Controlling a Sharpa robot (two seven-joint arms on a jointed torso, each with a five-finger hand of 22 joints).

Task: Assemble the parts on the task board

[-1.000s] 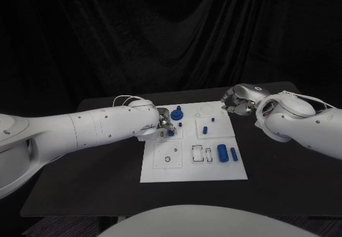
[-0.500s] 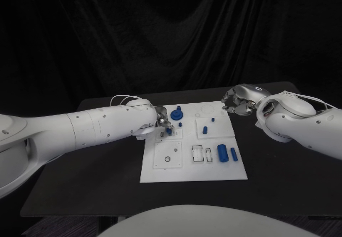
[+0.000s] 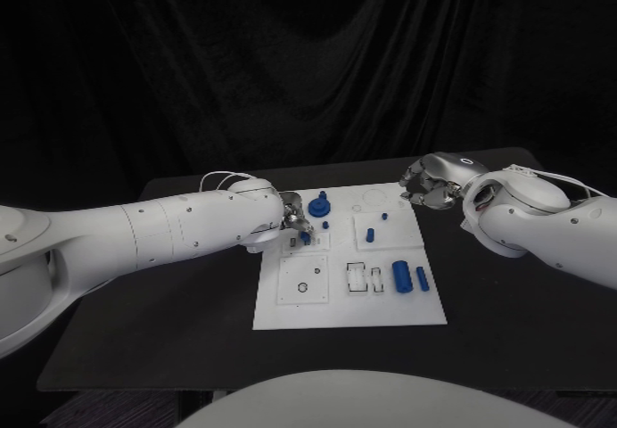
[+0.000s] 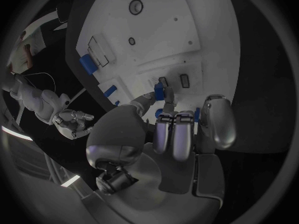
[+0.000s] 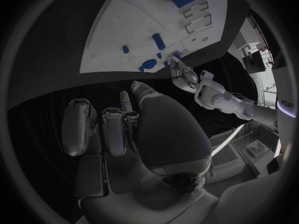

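White task board flat mid-table; blue parts: wide round disc at 11 o'clock, small peg center, two cylinders at 4 o'clock.

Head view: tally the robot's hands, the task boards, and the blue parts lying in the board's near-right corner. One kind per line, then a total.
Hands: 2, left hand, right hand
Task board: 1
Blue parts, near right: 2, thick cylinder, slim rod
Total: 5

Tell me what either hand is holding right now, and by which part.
The left hand pinches a small blue part by its upper end over the task board. The right hand holds nothing.
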